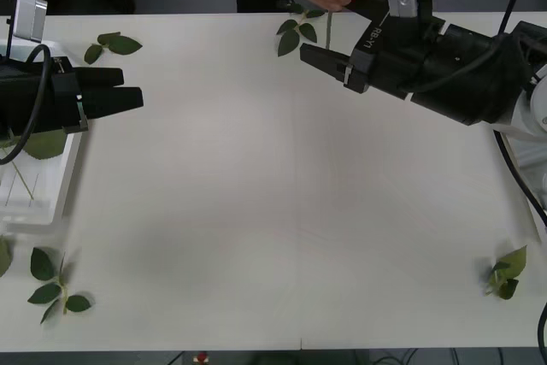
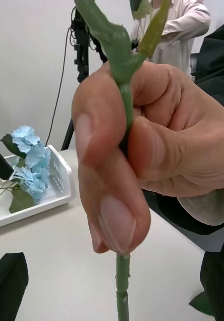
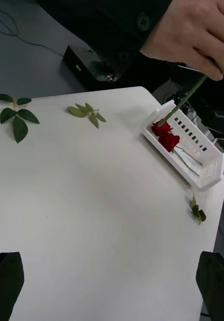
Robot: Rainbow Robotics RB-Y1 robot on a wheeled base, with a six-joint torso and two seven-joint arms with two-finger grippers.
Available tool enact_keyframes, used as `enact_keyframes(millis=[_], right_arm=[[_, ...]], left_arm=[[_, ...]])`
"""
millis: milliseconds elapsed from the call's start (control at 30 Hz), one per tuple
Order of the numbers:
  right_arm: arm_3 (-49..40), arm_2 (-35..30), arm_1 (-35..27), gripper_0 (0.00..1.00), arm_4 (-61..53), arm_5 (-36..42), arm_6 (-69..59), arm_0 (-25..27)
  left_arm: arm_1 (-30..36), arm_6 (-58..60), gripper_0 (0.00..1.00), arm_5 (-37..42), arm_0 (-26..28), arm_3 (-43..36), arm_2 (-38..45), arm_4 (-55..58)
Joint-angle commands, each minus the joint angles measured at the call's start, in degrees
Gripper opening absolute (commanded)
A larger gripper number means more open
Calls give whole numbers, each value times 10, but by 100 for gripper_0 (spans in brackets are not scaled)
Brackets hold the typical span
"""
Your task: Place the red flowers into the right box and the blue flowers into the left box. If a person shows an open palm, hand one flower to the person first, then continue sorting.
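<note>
**We've got a person's hand on a flower stem at the far edge, both pincers spread**

Nearest us, loose leaf sprigs (image 1: 55, 284) lie on the white table (image 1: 282, 211). Over at the left edge we see the left gripper (image 1: 137, 90) hovering above the left box (image 1: 51, 203), fingers spread, nothing in it. The blue flowers (image 2: 29, 160) sit inside that box. Further back on the right, the right gripper (image 1: 326, 23) reaches to the table's far edge with its fingers apart and a green stem (image 2: 123, 286) running between them. The person's hand (image 2: 142, 150) is clamped around that stem. Over at the right box (image 3: 207, 170) we spot red flowers (image 3: 167, 138) lying inside. The held stem hangs roughly upright, well away from those blooms.
</note>
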Motion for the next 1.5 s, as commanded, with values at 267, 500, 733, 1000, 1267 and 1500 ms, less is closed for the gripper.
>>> enact_keyframes(millis=[267, 500, 733, 1000, 1267, 1500], right_arm=[[-16, -32, -72, 100, -49, 52, 42, 2], [-17, -126, -98, 100, -64, 210, 56, 44], [-16, -237, -103, 100, -40, 383, 56, 76], [-16, -298, -118, 100, -30, 480, 56, 97], [-16, -310, -131, 100, -42, 511, 56, 109], [-16, -321, -131, 100, -43, 532, 56, 110]], left_arm=[[-2, -5, 100, 0, -15, -5, 6, 4], [-2, -5, 100, 0, -15, -5, 6, 4], [-2, -4, 100, 0, -15, -5, 5, 4], [-4, -4, 100, -1, -15, -5, 5, 5], [-4, -3, 100, 0, -15, -5, 2, 7], [-4, -3, 100, 0, -15, -5, -9, 11]])
